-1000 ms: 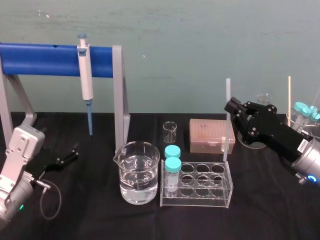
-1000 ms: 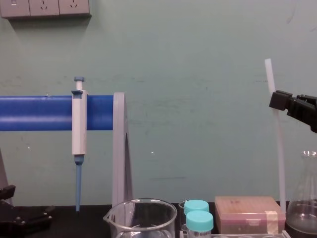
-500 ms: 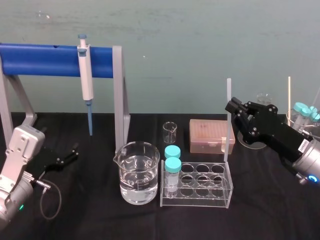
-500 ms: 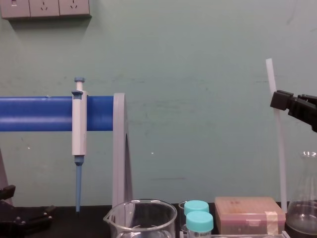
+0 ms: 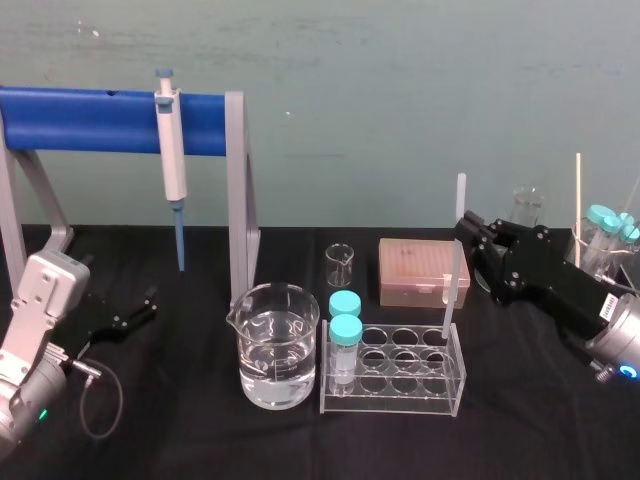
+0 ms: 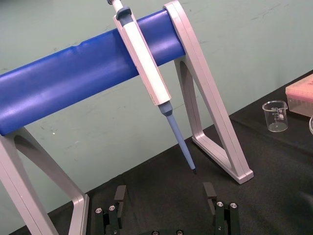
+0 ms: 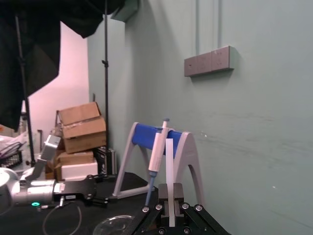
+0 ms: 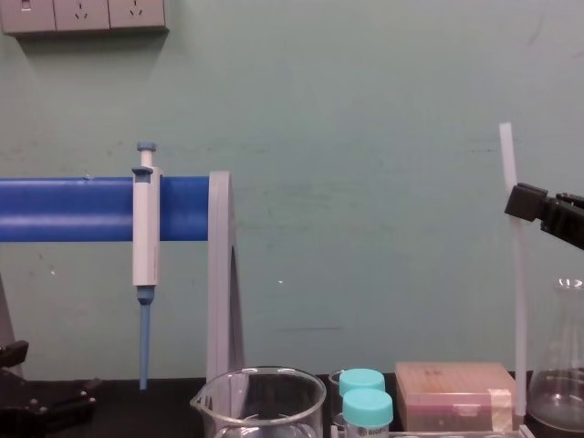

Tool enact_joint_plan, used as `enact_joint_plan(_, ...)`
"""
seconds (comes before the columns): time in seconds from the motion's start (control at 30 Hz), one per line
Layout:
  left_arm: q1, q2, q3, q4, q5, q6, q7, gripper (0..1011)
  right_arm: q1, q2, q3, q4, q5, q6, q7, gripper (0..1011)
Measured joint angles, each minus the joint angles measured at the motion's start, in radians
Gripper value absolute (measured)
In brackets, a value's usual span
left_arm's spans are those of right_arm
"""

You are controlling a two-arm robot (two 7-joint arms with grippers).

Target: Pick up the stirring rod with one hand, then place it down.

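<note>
Closest to you, below and left of your right tool (image 5: 465, 228), a clear tube rack (image 5: 390, 402) sits on the black worktop (image 5: 200, 440). It holds two teal-capped tubes (image 5: 346, 328) at the end away from the tool. A large beaker of water (image 5: 273, 345) stands just beside the rack, further left.

Your right tool is clenched on the stirring rod (image 5: 456, 255), gripping its upper half. The rod stands nearly upright, with its top above the fingers and its lower end down at the rack's near-tool rear corner. You cannot tell whether it touches anything there.

Your left tool (image 6: 164, 192) lies low, well apart to the left, with its fingers spread around nothing.

Beyond the rack, a pink box (image 5: 415, 270) sits just left of the right tool, and the rod crosses its edge. A small empty beaker (image 5: 340, 264) stands left of the box. A glass flask (image 5: 527, 205) stands behind the right tool.

Farthest off, far left of the right tool, a pipette (image 5: 172, 150) hangs from a blue bar (image 5: 90, 120) against the wall.
</note>
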Motion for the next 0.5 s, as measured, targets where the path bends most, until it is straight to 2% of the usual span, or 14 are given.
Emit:
enact_joint_plan(0.17, 0.000, 0.000, 0.000, 0.000, 0.000, 0.000, 0.000, 1000, 0.004, -0.002, -0.012, 0.025, 0.011, -0.023, 0.032, 62)
enact_joint_plan(0.5, 0.000, 0.000, 0.000, 0.000, 0.000, 0.000, 0.000, 1000, 0.010, -0.014, -0.032, 0.075, -0.020, -0.041, 0.024, 62)
